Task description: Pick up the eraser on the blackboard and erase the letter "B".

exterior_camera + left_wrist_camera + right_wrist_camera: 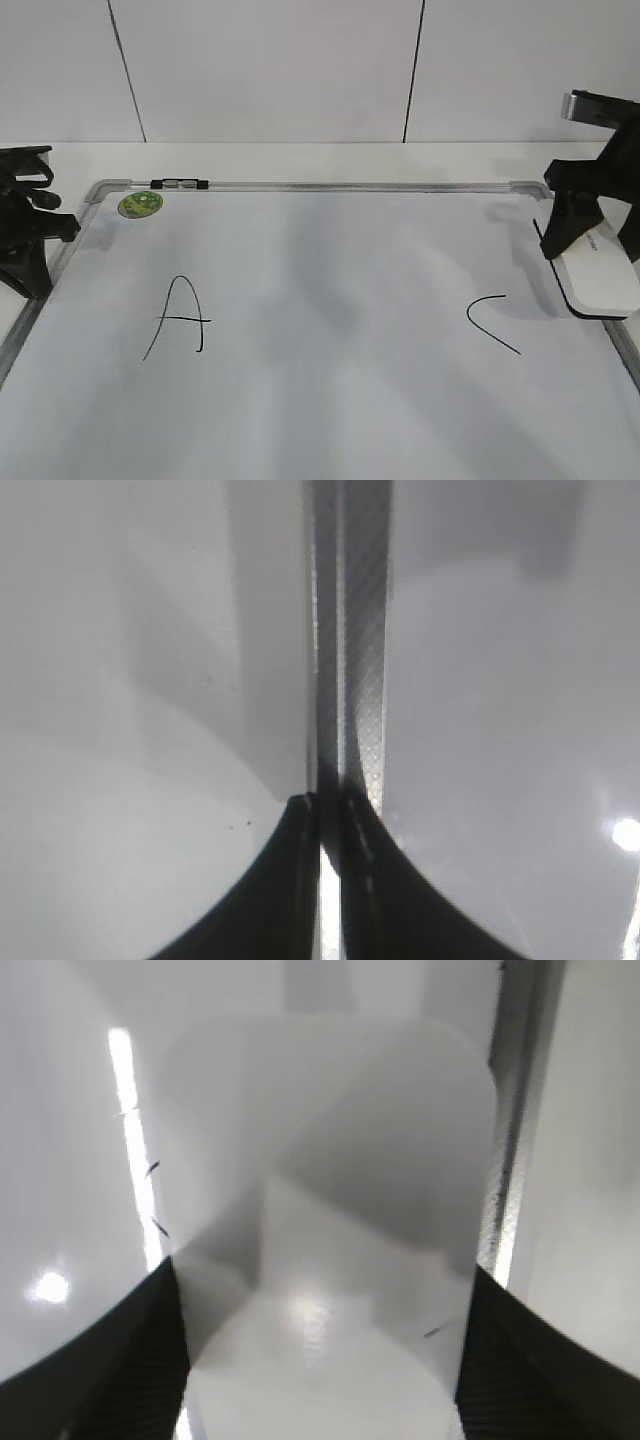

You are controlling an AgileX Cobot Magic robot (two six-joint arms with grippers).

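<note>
The eraser point(598, 272) lay flat at the right edge of the blackboard point(330, 400), directly under the right tool point(572, 225). In the right wrist view the eraser point(330, 1210) filled the gap between the two dark fingers point(110, 1360), which stood wide, one on each long side of it; whether the pads already touched its sides could not be told. No letter "B" showed on the board: only an "A" point(178, 318) and a "C" point(492, 322), with a bare stretch between them.

The eraser looked like a light, stiff plastic block with a smooth, glossy top. It would probably not give under pressure, but its slick sides could slip if pinched near a rounded corner. The best hold seemed to be across its narrow width, at mid-length, low on the side walls, so that the underside stayed level for wiping.

The left tool point(30, 235) sat over the left frame point(350, 680) of the board, far from the eraser. In its wrist view its fingers point(290, 880) were nearly together, only a thin slit between them, holding nothing.
</note>
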